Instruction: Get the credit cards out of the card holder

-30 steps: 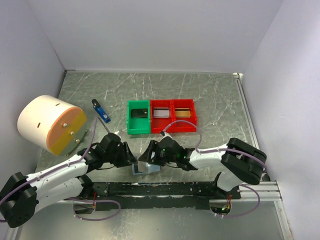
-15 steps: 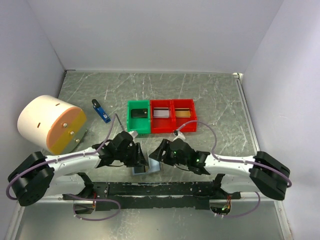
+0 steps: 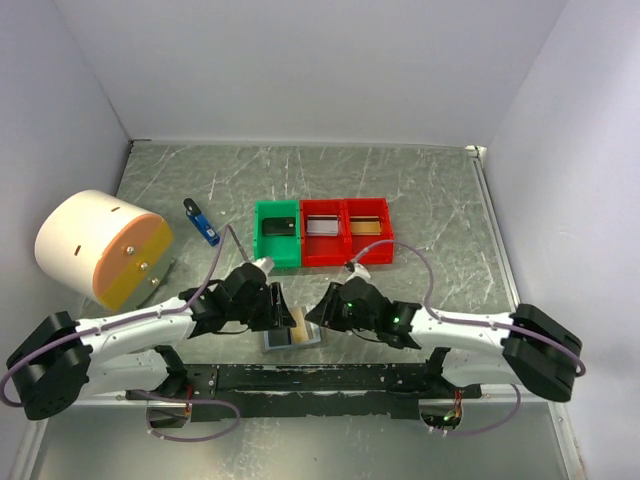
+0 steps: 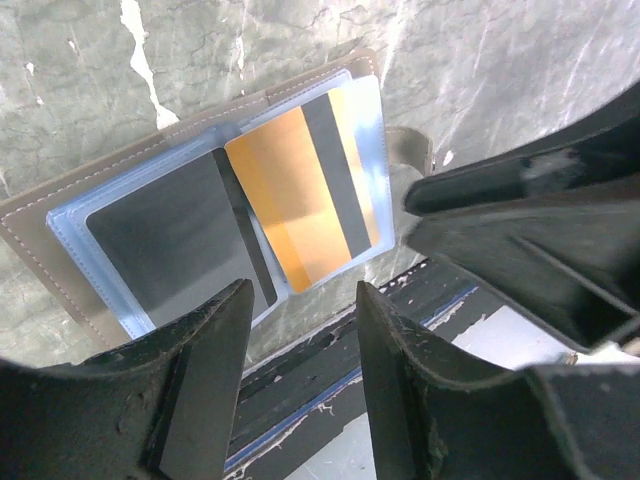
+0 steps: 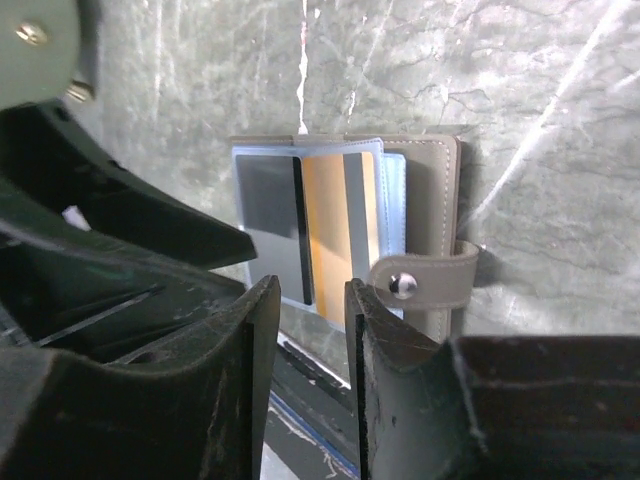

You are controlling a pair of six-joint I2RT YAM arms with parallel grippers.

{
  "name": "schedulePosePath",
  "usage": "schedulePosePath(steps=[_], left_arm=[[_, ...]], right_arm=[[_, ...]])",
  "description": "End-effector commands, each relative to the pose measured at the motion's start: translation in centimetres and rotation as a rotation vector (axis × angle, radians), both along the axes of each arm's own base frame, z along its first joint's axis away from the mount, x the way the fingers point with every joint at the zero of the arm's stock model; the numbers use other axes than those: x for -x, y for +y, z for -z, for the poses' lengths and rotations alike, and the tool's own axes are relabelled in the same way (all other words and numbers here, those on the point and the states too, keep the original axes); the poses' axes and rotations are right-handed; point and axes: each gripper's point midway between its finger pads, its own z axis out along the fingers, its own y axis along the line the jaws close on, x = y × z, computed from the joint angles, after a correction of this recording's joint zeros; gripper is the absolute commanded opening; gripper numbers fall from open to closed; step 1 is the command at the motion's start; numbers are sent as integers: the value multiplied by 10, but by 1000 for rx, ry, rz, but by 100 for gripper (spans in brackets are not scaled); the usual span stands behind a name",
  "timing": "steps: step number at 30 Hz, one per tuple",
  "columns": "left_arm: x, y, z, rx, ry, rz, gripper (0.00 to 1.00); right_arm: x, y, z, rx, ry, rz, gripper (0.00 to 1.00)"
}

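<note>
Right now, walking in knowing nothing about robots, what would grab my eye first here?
Probably the big white-and-orange drum on the left of the table, then the bright green tray and two red trays lined up mid-table. Nearest the robot, the left gripper and right gripper hang with jaws apart over an open card holder, which shows an orange card beside a dark card.

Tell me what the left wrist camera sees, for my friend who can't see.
An open card holder lies on a marbled table, showing an orange card and a dark card in clear sleeves. The left fingers hang apart over it, holding nothing.
</note>
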Motion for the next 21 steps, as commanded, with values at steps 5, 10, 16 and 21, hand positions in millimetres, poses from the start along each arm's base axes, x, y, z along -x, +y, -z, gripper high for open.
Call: schedulePosePath(steps=[5, 10, 16, 21], left_arm=[[1, 3, -6, 44, -20, -38, 60], [0, -2, -7, 57, -18, -22, 61], [-6, -14, -10, 90, -24, 2, 61], [-7, -20, -6, 82, 8, 13, 58]], right_arm=[[-11, 23, 15, 174, 14, -93, 30], [-15, -2, 41, 321, 44, -22, 30], [7, -20, 68, 307, 106, -39, 31], [19, -25, 80, 250, 154, -32, 31]])
